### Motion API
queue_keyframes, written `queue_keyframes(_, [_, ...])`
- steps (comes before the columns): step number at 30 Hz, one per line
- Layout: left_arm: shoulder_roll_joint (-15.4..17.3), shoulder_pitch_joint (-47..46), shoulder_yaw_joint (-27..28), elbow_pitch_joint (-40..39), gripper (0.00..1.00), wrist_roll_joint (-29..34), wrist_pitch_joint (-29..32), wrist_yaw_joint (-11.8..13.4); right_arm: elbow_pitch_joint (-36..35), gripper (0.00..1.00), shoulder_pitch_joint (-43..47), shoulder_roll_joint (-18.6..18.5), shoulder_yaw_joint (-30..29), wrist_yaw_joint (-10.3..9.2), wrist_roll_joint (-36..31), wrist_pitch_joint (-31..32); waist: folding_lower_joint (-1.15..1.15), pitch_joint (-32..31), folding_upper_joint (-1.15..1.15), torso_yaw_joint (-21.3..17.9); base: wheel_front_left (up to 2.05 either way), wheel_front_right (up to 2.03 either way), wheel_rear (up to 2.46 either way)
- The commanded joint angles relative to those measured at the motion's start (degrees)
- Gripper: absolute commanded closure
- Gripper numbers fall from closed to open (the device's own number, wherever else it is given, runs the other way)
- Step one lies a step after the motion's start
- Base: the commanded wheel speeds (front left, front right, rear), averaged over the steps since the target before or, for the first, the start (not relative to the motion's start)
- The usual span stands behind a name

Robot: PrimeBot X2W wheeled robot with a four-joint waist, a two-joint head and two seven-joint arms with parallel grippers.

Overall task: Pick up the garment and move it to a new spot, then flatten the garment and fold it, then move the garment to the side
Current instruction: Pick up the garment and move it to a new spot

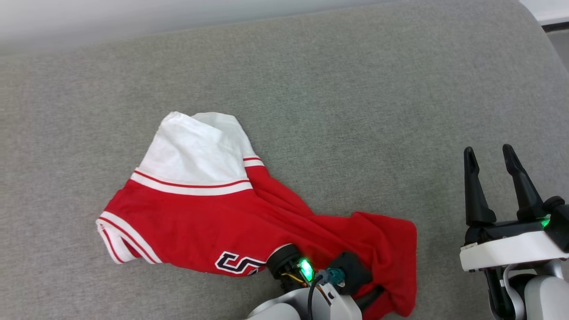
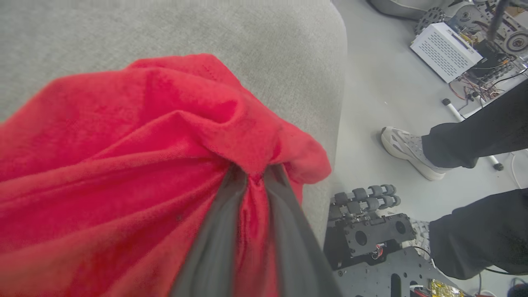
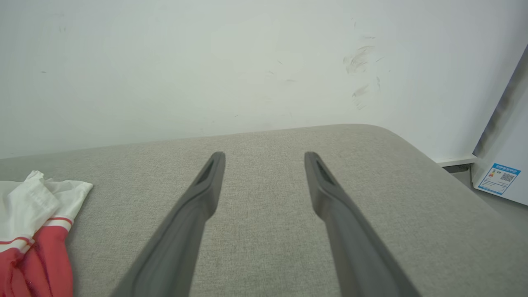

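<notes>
The garment is bright red with a white sleeve panel, red-and-white striped trim and a black numeral outlined in white. The couch surface beneath is a mottled grey weave. The right gripper is black, its wrist housing white with a green light — a person's trousers are black, the shoe off-white.

My right hand has two long, tapering black fingers on a white block with a green light. My left wrist is black, green-lit, with black and yellow cables.
</notes>
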Motion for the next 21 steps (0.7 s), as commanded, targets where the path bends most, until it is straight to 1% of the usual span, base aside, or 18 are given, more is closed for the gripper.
queue_keyframes(1, [0.1,-1.3,-0.8,-0.2,0.0,-0.5,-1.7,-0.1,0.3,0.0,-0.5,0.0,-0.3,-0.04,-0.7,-0.1,0.0,-1.0,0.0,1.0,0.0,0.0,0.0])
queue_keyframes(5, [-0.5,-2.6,-0.2,-0.7,0.0,0.6,-8.0,0.1,0.6,0.0,0.0,0.0,-0.8,-0.04,-1.3,0.6,0.0,-3.8,0.0,2.7,0.0,0.0,0.0])
queue_keyframes(10, [-1.3,-2.7,2.5,-0.6,0.0,1.3,-15.8,2.3,0.4,0.0,1.7,0.0,-1.1,-0.04,-2.2,2.1,0.0,-8.0,0.0,5.0,0.0,0.0,0.0])
queue_keyframes(13, [-1.1,-2.1,5.1,-0.3,0.0,1.1,-19.0,4.5,-0.1,0.0,2.8,0.0,-1.3,-0.04,-2.6,3.2,0.0,-9.9,0.0,6.2,0.0,0.0,0.0])
queue_keyframes(16, [-0.5,-1.5,8.3,0.3,0.0,0.3,-20.8,7.2,-0.6,0.0,3.9,0.0,-1.4,-0.04,-2.7,4.1,0.0,-11.3,0.0,7.3,0.0,0.0,0.0])
queue_keyframes(21, [1.1,0.7,15.6,0.5,0.0,-1.4,-22.5,11.3,-1.2,0.0,5.4,0.0,-1.1,-0.03,-2.7,5.4,0.0,-12.9,0.0,9.0,0.0,0.0,0.0])
